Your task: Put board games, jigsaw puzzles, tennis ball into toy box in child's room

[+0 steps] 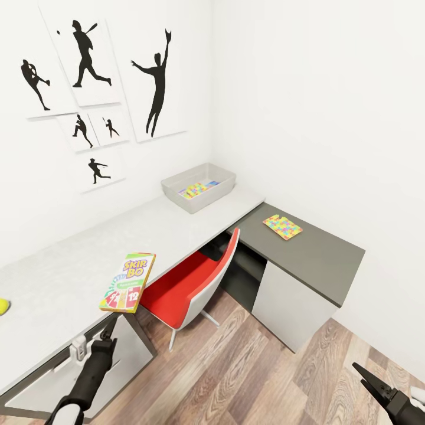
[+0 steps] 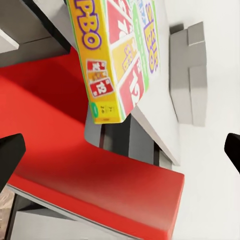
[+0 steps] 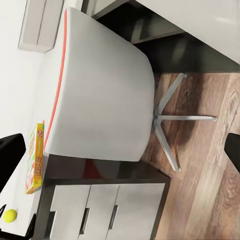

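Skip-Bo box (image 1: 128, 282): overhangs the table (image 1: 71, 265) edge, above the red chair (image 1: 183, 289) | we judge it light, stiff, slick; grasp the overhanging edge | left gripper (image 1: 108, 334): below it, fingers wide, empty | right gripper (image 1: 365, 376): fingers spread, empty

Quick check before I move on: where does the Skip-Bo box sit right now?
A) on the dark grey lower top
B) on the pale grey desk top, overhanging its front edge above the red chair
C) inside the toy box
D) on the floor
B: the Skip-Bo box lies on the pale grey desk top with a corner jutting past the edge over the red chair, far from the toy box.
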Motion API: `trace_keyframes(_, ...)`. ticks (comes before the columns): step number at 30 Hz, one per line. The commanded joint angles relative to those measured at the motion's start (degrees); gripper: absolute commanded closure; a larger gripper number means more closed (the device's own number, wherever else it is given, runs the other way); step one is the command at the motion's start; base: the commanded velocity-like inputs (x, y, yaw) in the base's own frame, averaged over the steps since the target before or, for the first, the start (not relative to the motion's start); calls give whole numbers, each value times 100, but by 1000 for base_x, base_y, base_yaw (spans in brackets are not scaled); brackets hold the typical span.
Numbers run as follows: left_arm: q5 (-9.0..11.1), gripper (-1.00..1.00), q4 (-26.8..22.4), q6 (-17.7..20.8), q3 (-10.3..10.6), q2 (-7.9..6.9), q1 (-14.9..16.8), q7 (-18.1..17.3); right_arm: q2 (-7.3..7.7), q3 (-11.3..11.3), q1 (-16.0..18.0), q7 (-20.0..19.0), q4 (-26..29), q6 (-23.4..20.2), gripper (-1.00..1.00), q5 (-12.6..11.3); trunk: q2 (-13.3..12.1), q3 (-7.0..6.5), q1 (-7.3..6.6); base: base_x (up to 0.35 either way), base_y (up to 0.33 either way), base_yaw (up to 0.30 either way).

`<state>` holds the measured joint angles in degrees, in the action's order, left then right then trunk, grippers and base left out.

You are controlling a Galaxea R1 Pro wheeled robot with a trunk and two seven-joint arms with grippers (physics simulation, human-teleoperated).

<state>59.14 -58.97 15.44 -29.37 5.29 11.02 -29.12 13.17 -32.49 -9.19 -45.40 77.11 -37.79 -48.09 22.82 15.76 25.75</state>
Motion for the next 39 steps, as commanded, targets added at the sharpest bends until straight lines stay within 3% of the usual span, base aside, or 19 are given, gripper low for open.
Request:
trace_keyframes(1,49,-100,10,19,-15,6,5,-17,1,-3,1,4,-1,-38,-100,-33,10,9,3,0,0,0)
trace_keyframes(10,48,-100,51,-221,15,-4,5,-45,1,-3,0,4,-19,-36,-100,-33,10,9,3,0,0,0)
trace_keyframes(39,56,-100,67,-243,-3,-18,4,-37,1,-3,1,13,-13,-37,-100,-42,10,9,3,1,0,0)
